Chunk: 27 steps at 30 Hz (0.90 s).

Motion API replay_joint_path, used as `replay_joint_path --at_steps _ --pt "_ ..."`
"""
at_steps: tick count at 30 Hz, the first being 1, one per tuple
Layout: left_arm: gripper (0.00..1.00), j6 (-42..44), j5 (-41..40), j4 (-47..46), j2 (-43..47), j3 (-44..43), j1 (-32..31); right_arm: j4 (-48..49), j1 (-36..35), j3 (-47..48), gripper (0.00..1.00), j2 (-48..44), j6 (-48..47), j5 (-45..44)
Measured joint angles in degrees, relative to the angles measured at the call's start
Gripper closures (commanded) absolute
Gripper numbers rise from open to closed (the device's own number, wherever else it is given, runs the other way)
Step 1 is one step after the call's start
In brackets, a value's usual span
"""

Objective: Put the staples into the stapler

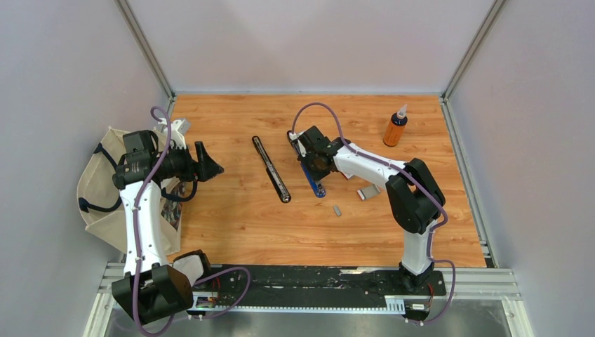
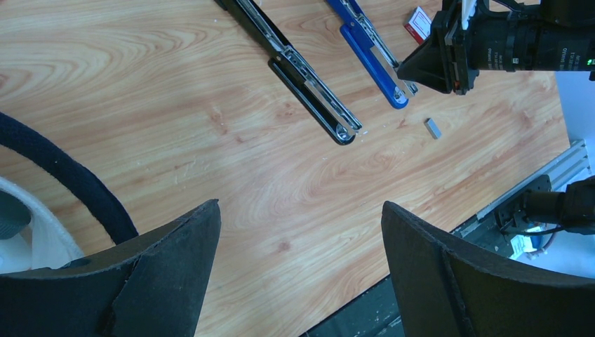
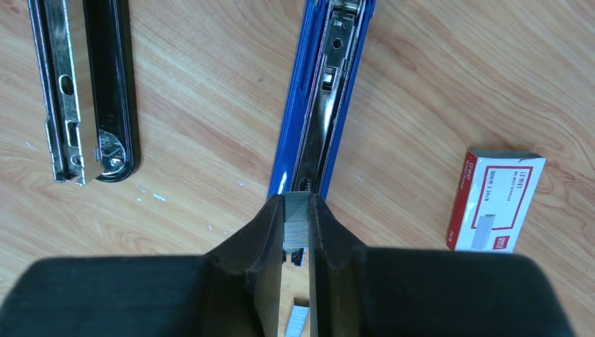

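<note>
Right end effector [image 3: 297, 205], gripping staple strip [image 3: 297, 226], covers blue stapler [image 3: 328, 98] tip.

- table [image 1: 231, 232]: orange-brown wood grain with wavy darker streaks.
- blue stapler [image 3: 289, 133]: bright blue shell, silvery metal channel.
- black stapler [image 3: 112, 77]: glossy black body, chrome-coloured rail.
- staple box [image 3: 497, 200]: white, with a red-pink border and label and a small grey picture.
- staple strip [image 3: 297, 225]: silvery grey, finely ribbed.
- bottle [image 1: 395, 130]: orange body, pale nozzle; its collar seems dark, perhaps black.
- cloth bag [image 1: 95, 182]: cream with dark straps.
- cables [image 1: 319, 104]: purple.
</note>
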<state>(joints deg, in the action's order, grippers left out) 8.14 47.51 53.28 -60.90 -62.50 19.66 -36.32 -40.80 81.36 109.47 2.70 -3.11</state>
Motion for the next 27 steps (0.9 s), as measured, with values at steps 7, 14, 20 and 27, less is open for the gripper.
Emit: replay_joint_path --at_steps 7,14,20,27 --pt "0.07 0.0 0.0 0.0 0.0 0.0 0.0 1.29 0.0 -0.76 0.85 0.0 0.96 -0.68" --pt "0.07 0.0 0.0 0.0 0.0 0.0 0.0 1.95 0.0 -1.09 0.85 -0.02 1.57 -1.36" --pt "0.07 0.0 0.02 0.0 0.0 0.0 0.0 2.47 0.0 -1.49 0.85 -0.13 1.95 -2.19" --pt "0.07 0.0 0.09 -0.02 -0.02 0.0 0.0 2.86 -0.31 -1.99 0.85 -0.5 2.03 -3.82"
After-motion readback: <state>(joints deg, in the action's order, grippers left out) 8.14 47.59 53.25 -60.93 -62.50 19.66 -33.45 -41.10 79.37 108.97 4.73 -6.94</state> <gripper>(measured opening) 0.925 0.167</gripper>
